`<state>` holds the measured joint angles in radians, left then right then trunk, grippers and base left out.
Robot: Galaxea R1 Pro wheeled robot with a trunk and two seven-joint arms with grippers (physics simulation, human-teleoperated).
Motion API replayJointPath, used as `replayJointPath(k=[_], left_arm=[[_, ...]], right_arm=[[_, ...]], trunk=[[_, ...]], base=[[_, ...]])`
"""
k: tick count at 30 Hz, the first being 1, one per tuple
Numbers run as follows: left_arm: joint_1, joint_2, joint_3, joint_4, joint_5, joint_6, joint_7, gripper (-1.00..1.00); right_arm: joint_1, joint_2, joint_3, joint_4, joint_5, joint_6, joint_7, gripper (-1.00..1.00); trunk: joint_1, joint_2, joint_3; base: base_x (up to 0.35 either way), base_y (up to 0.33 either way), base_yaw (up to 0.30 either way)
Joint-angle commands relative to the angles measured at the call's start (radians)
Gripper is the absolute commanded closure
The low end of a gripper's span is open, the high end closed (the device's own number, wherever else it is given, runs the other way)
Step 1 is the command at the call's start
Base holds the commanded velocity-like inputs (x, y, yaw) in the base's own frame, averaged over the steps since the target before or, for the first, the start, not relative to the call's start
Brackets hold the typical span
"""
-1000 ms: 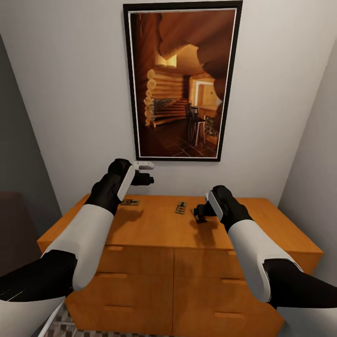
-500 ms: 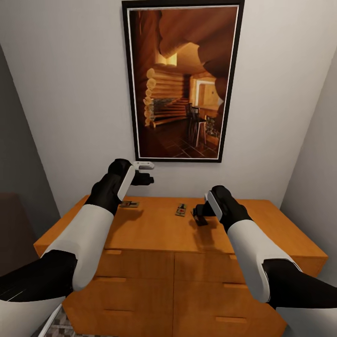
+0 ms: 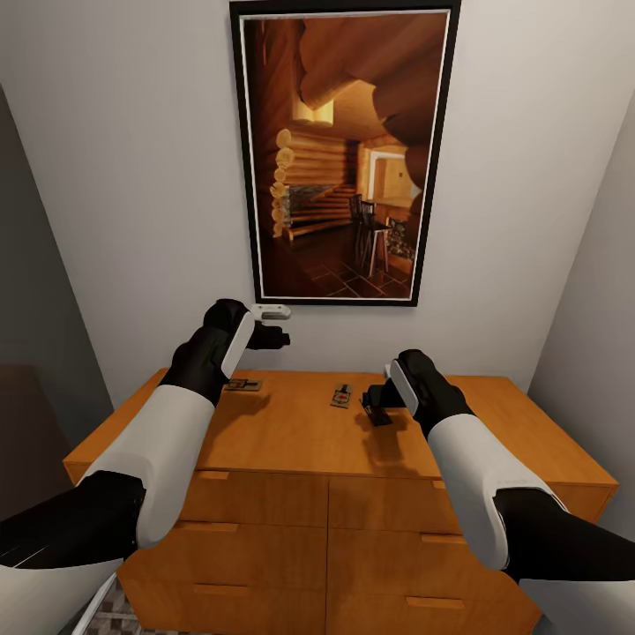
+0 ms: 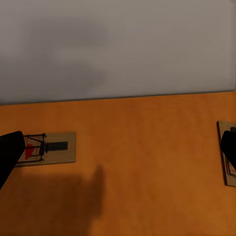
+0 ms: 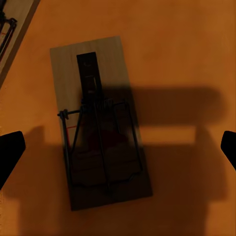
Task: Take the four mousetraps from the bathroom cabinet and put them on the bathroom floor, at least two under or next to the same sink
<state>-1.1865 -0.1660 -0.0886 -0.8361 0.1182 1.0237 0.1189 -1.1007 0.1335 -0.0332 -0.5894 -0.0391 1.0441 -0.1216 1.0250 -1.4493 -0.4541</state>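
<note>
The orange-brown cabinet (image 3: 291, 437) stands against the wall below me. Two mousetraps lie on its top, one (image 3: 243, 385) beside my left forearm and one (image 3: 341, 396) near the middle. My left gripper (image 3: 277, 324) hovers open above the back of the top. In the left wrist view a mousetrap (image 4: 49, 147) lies on one side and another mousetrap (image 4: 226, 153) pokes in at the edge. My right gripper (image 3: 376, 407) hangs open just over the top, and a mousetrap (image 5: 98, 123) lies straight beneath it, between its spread fingers. A further mousetrap (image 5: 11, 27) shows at the corner of that view.
A large framed picture (image 3: 342, 154) of a log cabin interior hangs on the white wall above the cabinet. Walls close in on both sides. A strip of patterned bathroom floor (image 3: 115, 617) shows at the cabinet's lower left corner.
The whole picture has shifted slightly, with the cabinet a little closer. Both arms and the mousetraps keep their places.
</note>
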Motion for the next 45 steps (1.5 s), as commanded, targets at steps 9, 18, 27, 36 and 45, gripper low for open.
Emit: replayJointPath(k=[9,18,27,36,45], left_arm=[[-0.001,0.0,-0.002,0.0,0.012,0.004,0.01,-1.0],[-0.001,0.0,-0.002,0.0,0.012,0.004,0.01,-1.0],[-0.001,0.0,-0.002,0.0,0.012,0.003,0.01,-1.0],[-0.001,0.0,-0.002,-0.001,0.012,0.003,0.01,-1.0],[-0.001,0.0,-0.002,0.0,0.013,0.003,0.01,-1.0]], right_arm=[[-0.001,0.001,-0.004,0.004,-0.007,0.003,0.021,-1.0],[-0.001,-0.001,-0.001,0.044,-0.005,0.003,0.053,-1.0],[-0.001,-0.004,0.001,0.061,0.0,0.003,0.059,-1.0],[-0.001,-0.006,0.001,0.064,0.001,0.003,0.06,-1.0],[-0.001,-0.007,0.002,0.072,0.001,0.003,0.06,-1.0]], trunk=[[0.0,-0.001,-0.001],[0.0,-0.001,-0.001],[0.0,-0.001,-0.001],[0.0,-0.001,-0.001],[0.0,-0.001,-0.001]], base=[[0.0,0.0,0.0],[0.0,0.0,0.0],[0.0,0.0,0.0],[0.0,0.0,0.0],[0.0,0.0,0.0]])
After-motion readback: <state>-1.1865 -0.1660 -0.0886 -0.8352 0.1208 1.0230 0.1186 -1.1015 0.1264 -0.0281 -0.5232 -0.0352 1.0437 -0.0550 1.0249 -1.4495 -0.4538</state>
